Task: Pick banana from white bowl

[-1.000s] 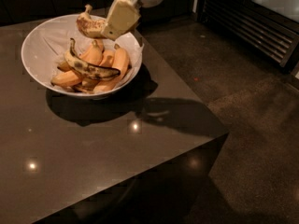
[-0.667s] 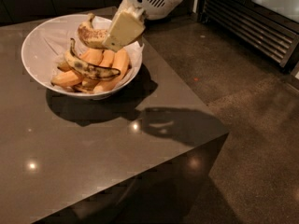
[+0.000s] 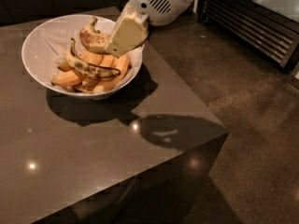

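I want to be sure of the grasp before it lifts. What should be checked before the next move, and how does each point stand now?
1. Gripper is over the right side of the white bowl: ok.
2. Gripper is on the right target: ok, its tip meets the speckled banana, not the black-streaked banana.
3. Grip is secure: cannot tell.
4. Nothing lies on the speckled banana: ok, it is on top of the pile.
5. Bowl sits fully on the table: ok, though near the right edge.
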Action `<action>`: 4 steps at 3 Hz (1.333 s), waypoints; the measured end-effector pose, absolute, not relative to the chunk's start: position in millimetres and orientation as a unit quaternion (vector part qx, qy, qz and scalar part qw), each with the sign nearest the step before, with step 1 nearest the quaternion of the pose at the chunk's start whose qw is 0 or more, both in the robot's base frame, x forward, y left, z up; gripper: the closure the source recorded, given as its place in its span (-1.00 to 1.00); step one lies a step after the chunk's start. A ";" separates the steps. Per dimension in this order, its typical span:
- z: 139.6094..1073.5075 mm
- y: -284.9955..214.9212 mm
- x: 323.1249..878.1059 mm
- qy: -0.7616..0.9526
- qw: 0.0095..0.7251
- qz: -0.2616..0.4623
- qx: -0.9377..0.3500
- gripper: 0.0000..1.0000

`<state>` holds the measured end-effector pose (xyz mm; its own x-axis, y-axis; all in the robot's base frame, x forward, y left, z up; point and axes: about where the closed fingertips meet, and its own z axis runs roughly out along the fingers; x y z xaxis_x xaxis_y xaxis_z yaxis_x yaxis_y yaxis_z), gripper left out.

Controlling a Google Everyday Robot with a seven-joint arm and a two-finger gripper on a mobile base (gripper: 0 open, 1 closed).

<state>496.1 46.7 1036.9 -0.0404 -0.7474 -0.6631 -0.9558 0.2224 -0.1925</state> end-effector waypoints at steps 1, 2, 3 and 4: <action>1034.5 41.2 463.3 0.716 0.349 0.161 -0.583 1.00; 1022.1 31.8 431.4 0.734 0.355 0.167 -0.554 1.00; 1002.7 26.1 407.3 0.751 0.345 0.179 -0.534 1.00; 1001.7 27.6 402.2 0.751 0.344 0.180 -0.534 1.00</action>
